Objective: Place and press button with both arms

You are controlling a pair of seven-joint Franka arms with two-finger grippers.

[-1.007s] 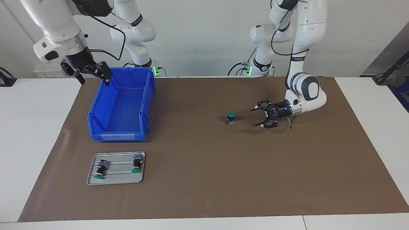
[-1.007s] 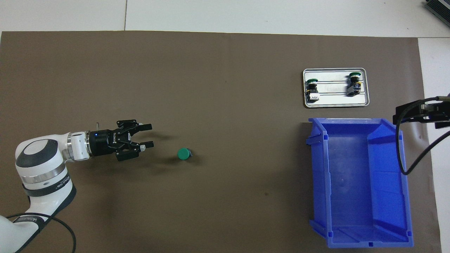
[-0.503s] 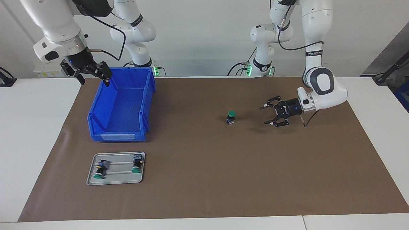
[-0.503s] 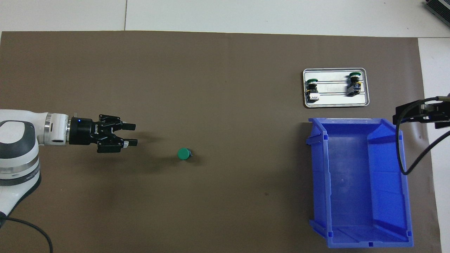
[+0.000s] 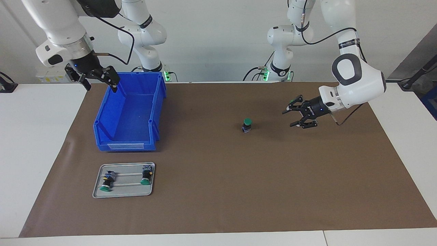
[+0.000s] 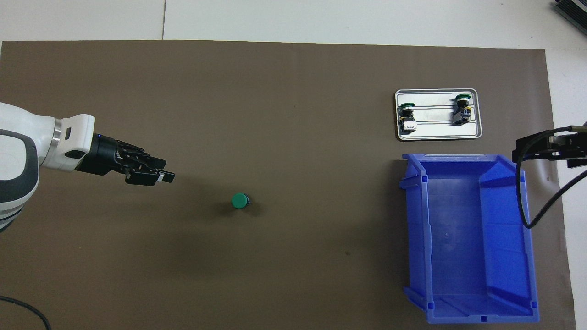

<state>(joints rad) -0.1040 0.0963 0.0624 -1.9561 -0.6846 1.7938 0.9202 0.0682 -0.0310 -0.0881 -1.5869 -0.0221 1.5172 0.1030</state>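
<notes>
The button stands upright on the brown mat, green cap up, and shows in the overhead view as a green disc. My left gripper is open and empty. It hangs above the mat beside the button, toward the left arm's end of the table, well apart from it; it also shows in the overhead view. My right gripper is open and empty and waits above the end of the blue bin farthest from the robots; in the overhead view it is at the edge.
The blue bin is empty and sits at the right arm's end. A metal tray farther from the robots holds two look-alike green-capped switches; the tray and the switches also show from overhead.
My left gripper has drawn back from the button toward the left arm's end, risen and turned at the wrist. The button and the right arm have not moved.
</notes>
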